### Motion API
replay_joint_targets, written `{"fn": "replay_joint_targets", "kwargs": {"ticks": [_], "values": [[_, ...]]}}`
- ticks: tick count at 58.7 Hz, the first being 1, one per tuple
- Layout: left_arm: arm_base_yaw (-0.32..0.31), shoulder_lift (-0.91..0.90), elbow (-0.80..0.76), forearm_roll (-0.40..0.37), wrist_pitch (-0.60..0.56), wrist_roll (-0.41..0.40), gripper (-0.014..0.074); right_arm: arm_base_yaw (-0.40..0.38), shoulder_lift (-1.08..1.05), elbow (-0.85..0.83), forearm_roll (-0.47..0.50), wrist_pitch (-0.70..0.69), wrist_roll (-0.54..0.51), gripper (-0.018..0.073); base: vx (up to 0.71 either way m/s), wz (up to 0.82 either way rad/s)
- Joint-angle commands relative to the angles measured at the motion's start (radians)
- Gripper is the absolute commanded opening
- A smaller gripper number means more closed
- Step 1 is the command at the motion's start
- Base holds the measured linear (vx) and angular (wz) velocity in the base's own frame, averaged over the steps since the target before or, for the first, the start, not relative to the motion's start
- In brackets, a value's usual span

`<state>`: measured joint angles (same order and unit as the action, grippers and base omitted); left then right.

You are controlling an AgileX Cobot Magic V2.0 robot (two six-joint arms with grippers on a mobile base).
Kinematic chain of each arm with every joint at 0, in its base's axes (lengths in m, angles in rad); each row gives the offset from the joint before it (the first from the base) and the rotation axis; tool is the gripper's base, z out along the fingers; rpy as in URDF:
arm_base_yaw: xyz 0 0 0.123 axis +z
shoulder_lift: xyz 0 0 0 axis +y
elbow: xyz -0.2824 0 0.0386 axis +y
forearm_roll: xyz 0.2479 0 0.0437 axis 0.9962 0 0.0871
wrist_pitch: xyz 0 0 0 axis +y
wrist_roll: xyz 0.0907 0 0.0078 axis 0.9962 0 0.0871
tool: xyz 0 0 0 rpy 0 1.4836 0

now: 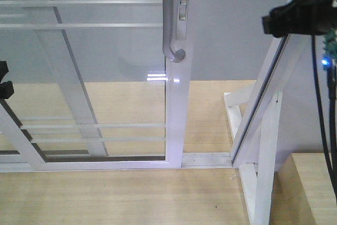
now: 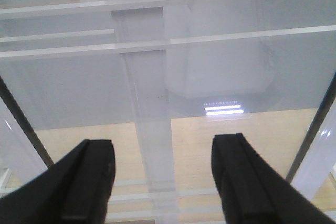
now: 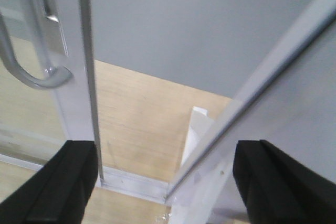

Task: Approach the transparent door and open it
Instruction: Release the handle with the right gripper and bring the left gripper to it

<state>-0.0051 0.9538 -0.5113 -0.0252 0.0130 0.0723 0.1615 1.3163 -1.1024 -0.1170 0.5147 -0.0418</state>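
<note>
The door [image 1: 176,109] stands in its track [image 1: 205,159], with the handle [image 3: 31,72] on its right edge. The right gripper [image 3: 168,182] is spread wide and holds nothing. It faces the open gap beside that edge, which lines up with one finger's inner side, and the handle is up and to the left, untouched. The left gripper [image 2: 163,182], also wide and empty, faces the door head-on.

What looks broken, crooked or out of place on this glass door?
Nothing stands out. The transparent door sits in its floor track, glass uncracked, handle attached. A gap shows between its handle-side upright and the frame post on the right.
</note>
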Motion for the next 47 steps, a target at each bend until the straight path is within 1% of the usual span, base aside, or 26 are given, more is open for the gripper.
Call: {"fn": "replay_joint_targets", "kwargs": {"ticks": [1, 6, 12, 16, 20, 24, 27, 31, 35, 42, 47], "values": [[-0.005, -0.013, -0.034, -0.005, -0.084, -0.006, 0.0524, -0.067, -0.124, 0.081, -0.013, -0.083, -0.004, 0.0581, 0.0, 0.0], [-0.005, -0.013, -0.034, -0.003, -0.08, 0.011, 0.0524, -0.121, -0.203, 0.159, -0.012, -0.077, -0.004, 0.0581, 0.0, 0.0], [-0.005, -0.013, -0.034, -0.004, -0.067, 0.053, 0.0524, -0.174, -0.297, 0.233, -0.012, -0.037, -0.003, 0.0581, 0.0, 0.0], [-0.006, -0.013, -0.034, -0.005, -0.062, 0.053, 0.0524, -0.198, -0.345, 0.267, -0.012, -0.013, -0.003, 0.0581, 0.0, 0.0], [-0.007, -0.013, -0.034, -0.007, -0.062, 0.051, 0.0524, -0.214, -0.382, 0.293, -0.011, -0.001, -0.003, 0.0581, 0.0, 0.0], [-0.008, -0.013, -0.034, -0.007, -0.066, 0.049, 0.0524, -0.214, -0.415, 0.312, -0.011, 0.004, 0.003, 0.0581, 0.0, 0.0], [-0.02, -0.007, -0.034, -0.007, -0.081, 0.05, 0.0524, -0.214, -0.432, 0.321, -0.01, 0.0, 0.008, 0.0581, 0.0, 0.0], [-0.053, 0.013, -0.039, -0.007, -0.116, 0.05, 0.0524, -0.214, -0.441, 0.321, -0.008, 0.0, 0.008, 0.0581, 0.0, 0.0], [-0.104, 0.052, -0.062, -0.007, -0.137, 0.046, 0.0524, -0.214, -0.442, 0.321, -0.008, -0.006, 0.008, 0.0581, 0.0, 0.0], [-0.182, 0.136, -0.137, -0.007, -0.141, 0.006, 0.0524, -0.214, -0.442, 0.321, -0.008, -0.008, 0.008, 0.0581, 0.0, 0.0], [-0.242, 0.213, -0.219, -0.007, -0.139, -0.025, 0.0524, -0.214, -0.442, 0.321, -0.008, -0.008, 0.008, 0.0581, 0.0, 0.0]]}}
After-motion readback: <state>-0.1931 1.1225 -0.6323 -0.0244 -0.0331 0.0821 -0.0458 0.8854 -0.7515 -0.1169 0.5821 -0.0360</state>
